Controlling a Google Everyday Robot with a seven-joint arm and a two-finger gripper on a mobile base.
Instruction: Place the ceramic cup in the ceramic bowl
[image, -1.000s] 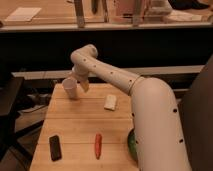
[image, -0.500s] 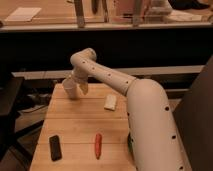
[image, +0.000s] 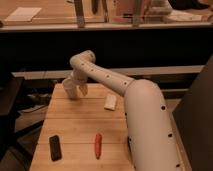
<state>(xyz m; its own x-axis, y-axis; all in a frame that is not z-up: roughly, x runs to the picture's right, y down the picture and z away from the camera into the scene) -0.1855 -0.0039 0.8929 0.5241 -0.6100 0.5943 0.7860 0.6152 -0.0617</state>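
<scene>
Small white cup (image: 70, 91) beside end effector (image: 80, 89)

A white robot arm (image: 145, 115) reaches over a wooden bench (image: 75, 125). Its open hand (image: 77, 89) is far left, just beside the ceramic cup (image: 69, 92). A white block (image: 110, 102) lies mid-bench; a red object (image: 98, 145) and a black object (image: 55, 147) lie near.

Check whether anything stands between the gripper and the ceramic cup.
Nothing visible does. The open gripper sits right at the ceramic cup, near the far left edge of the table. The white block lies apart, further right in view.
</scene>
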